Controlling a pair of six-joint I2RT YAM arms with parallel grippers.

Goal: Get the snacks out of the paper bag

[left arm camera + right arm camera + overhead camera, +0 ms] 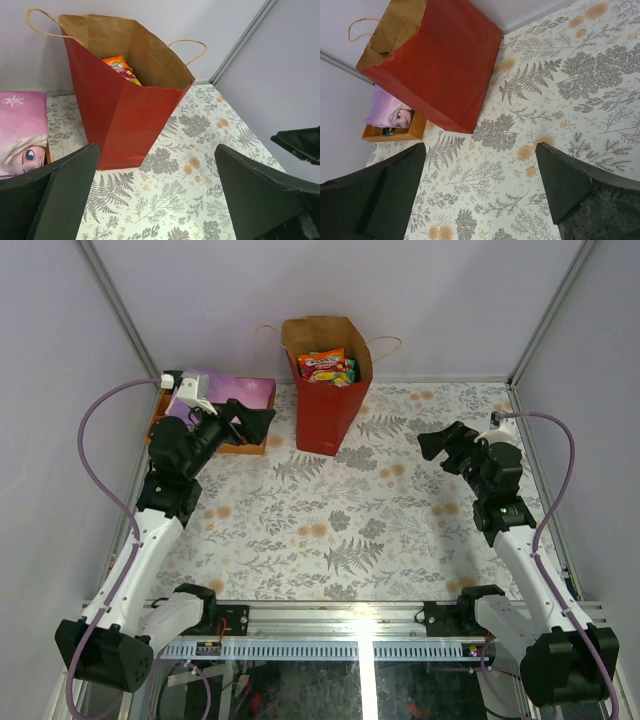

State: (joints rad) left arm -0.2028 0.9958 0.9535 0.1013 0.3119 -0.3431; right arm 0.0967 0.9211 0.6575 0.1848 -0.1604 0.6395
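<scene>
The paper bag (325,405) stands up tall in the upper middle of the top view, at the far edge of the table (330,530). It is red outside and brown inside, and its mouth is open. The snacks (325,366) are inside it, near the top. I can see one orange packet, with bits of green and yellow beside it. The rest are hidden, so I cannot count them.

There is one bag, and it has two thin rope handles. One handle (265,332) sticks out to the left and the other to the right.

Just to the left of the bag, in the upper left of the frame, sits one flat orange tray (252,449). One pink cloth (235,390) with a cartoon face lies in it.

I have two arms and two grippers. My left gripper (250,422) hangs over the right side of the tray and points at the bag. It is spread wide and holds nothing. My right gripper (440,445) is at the middle right of the frame, well apart from the bag. It is spread wide too, and holds nothing.

The table has a white cover with grey ferns and small orange flowers. Plain pale purple walls stand on three sides. A grey metal post runs up each far corner.
</scene>
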